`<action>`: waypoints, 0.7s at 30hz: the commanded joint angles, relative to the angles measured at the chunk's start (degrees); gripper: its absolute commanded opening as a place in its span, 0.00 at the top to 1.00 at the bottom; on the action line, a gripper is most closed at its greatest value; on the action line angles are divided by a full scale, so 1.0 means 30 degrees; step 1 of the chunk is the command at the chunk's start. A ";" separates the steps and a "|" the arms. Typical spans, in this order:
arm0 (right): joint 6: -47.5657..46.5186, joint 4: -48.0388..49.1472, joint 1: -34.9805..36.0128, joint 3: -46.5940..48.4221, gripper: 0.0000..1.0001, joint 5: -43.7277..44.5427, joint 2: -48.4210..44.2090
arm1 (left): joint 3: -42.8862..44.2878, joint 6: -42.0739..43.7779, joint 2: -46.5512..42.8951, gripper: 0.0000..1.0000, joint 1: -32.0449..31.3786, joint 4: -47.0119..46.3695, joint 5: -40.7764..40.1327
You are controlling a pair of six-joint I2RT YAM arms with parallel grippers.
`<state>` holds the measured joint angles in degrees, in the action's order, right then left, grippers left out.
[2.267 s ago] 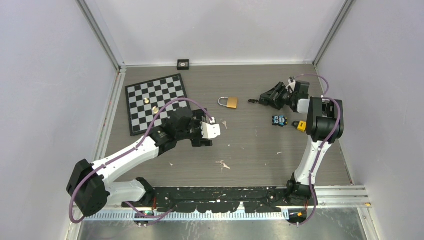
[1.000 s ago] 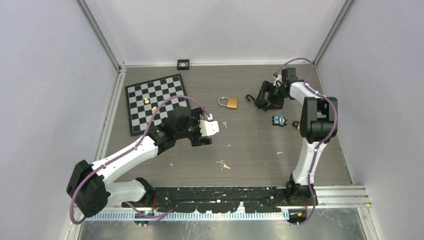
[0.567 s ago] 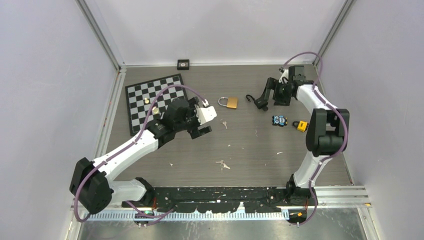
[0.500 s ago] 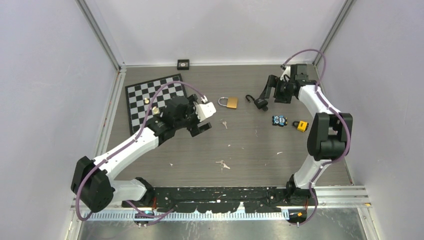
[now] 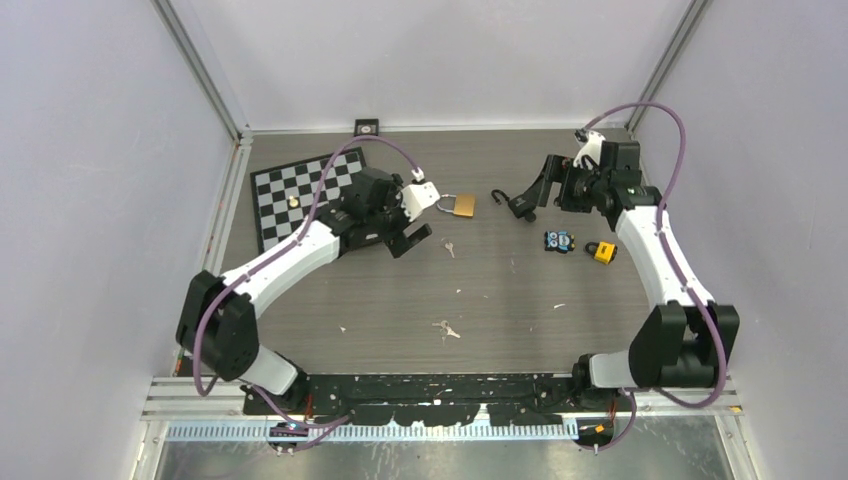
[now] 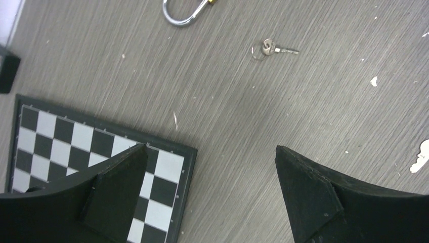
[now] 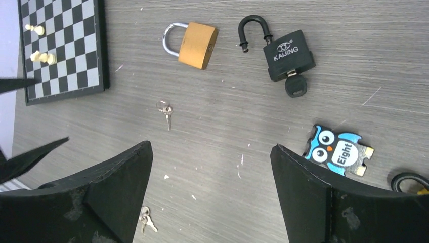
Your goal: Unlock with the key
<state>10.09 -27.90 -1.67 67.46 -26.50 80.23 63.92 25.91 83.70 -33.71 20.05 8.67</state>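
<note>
Our open right fingers (image 7: 324, 202) now hang clear of the black padlock (image 7: 288, 54), shackle (image 7: 251, 28) sprung, key (image 7: 295, 87) inserted, so we judge it unlocked; left fingers (image 6: 324, 202) open too.

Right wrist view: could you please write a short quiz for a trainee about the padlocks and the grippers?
1. True or false: the brass padlock lies with its shackle closed.
2. Which one has a key in it? A) brass padlock B) black padlock C) neither
3. Fill in: the left gripper and the right gripper are both ____.
Key: 1 true; 2 B; 3 open.
</note>
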 commanded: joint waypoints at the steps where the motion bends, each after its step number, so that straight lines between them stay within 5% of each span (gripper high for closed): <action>1: -0.1359 -0.0355 0.0059 -0.0794 0.08 -0.0362 -0.2574 | 0.1744 0.0741 0.1555 0.00 0.0122 0.0175 0.2062; 12: -0.4098 -0.1266 0.0032 -0.3081 0.06 -0.0922 -0.6169 | 0.7811 0.3575 0.7846 0.07 0.0182 0.1644 0.4459; 21: -0.4534 -0.1130 -0.0506 -0.3674 0.06 -0.1360 -0.6876 | 1.3262 0.0286 1.2830 0.25 0.0175 0.2688 0.4631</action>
<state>-1.93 -32.29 -2.42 56.34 -28.73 61.47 98.56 31.27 118.52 -33.61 26.17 20.78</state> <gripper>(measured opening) 0.940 0.762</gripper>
